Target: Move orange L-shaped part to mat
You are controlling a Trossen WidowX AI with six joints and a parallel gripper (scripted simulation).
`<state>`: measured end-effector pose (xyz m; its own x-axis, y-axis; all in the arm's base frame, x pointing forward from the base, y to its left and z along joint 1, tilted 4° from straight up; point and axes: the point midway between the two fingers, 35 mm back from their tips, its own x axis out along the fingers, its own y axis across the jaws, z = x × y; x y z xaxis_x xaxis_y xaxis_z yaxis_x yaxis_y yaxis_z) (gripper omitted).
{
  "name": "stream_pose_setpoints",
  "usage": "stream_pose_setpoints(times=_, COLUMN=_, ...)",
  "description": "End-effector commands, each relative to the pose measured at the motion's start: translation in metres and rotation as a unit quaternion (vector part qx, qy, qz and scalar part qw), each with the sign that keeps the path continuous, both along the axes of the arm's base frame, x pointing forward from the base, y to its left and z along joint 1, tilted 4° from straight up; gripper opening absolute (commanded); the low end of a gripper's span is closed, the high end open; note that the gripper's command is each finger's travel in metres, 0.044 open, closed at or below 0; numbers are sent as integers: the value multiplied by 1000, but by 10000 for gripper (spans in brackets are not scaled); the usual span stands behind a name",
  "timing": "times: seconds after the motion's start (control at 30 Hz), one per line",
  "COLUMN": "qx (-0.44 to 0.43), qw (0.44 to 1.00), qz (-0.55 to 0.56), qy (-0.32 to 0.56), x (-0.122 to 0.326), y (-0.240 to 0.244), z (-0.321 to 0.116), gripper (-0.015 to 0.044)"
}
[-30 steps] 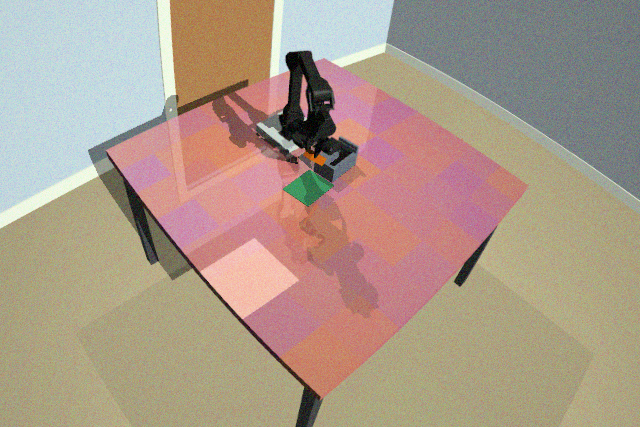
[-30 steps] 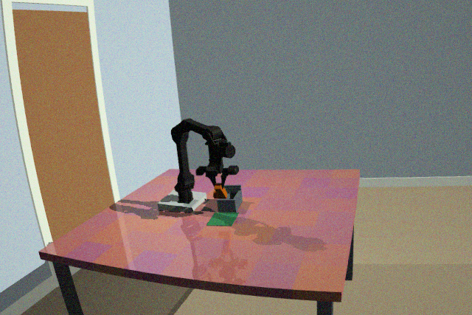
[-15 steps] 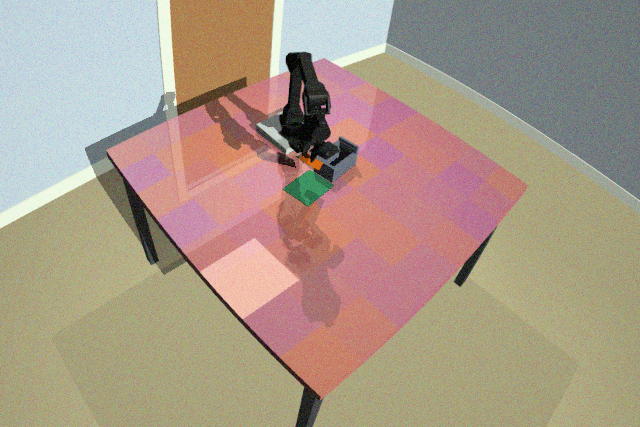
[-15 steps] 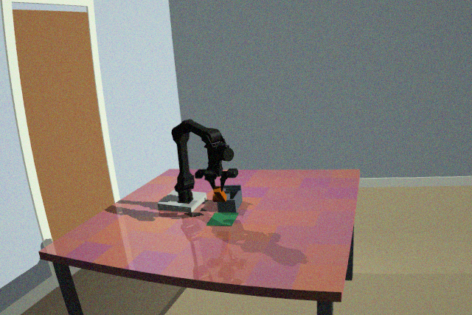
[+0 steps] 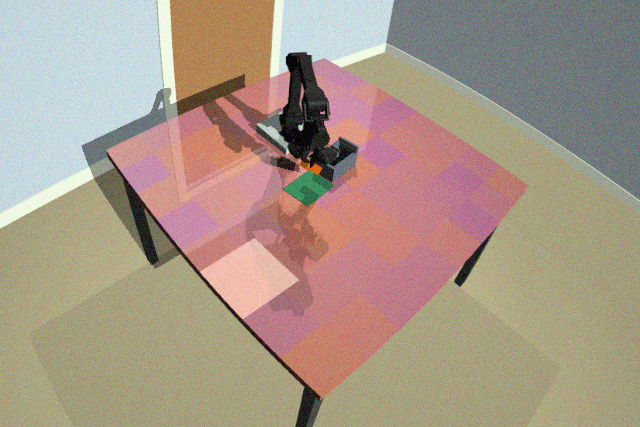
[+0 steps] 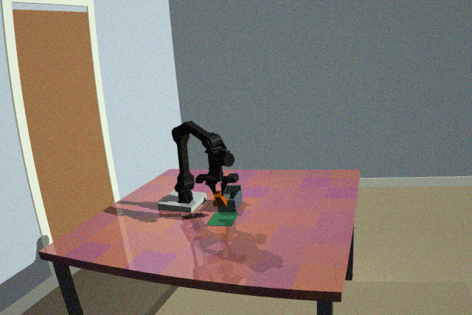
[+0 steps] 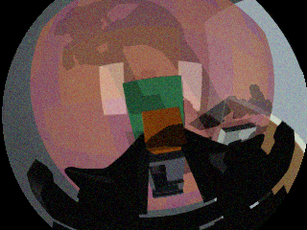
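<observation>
My gripper [image 5: 308,160] [image 6: 218,193] [image 7: 163,133] is shut on the orange part [image 5: 312,168] [image 6: 221,199] [image 7: 163,119]. The part hangs tilted in the air, outside its pocket, and its lower end covers the near edge of the mat in the wrist view. The green mat [image 5: 296,187] [image 6: 219,221] [image 7: 172,88] lies flat on the table, with shadows over it. The grey tray [image 5: 345,165] [image 6: 238,201] [image 7: 175,167] stands beside the mat, and its dark L-shaped pocket shows empty in the wrist view. The fingers hide the part's held end.
The arm's pale base [image 5: 271,135] [image 6: 174,204] stands behind the part, on the other side from the tray. The tray's raised walls are close to the gripper. A pale square [image 5: 250,277] lies on the table top toward its front left edge in the top view.
</observation>
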<state>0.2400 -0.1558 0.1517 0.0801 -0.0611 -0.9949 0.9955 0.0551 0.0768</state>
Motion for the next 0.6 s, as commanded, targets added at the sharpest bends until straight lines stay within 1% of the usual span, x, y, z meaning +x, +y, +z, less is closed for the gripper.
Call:
stream_pose_setpoints(times=0.0, qx=3, qw=1000, qz=3, qy=1, x=0, y=1, z=-7, gripper=0)
stream_pose_setpoints(times=0.57, qx=3, qw=1000, qz=3, qy=1, x=2, y=-1, z=-33, gripper=0)
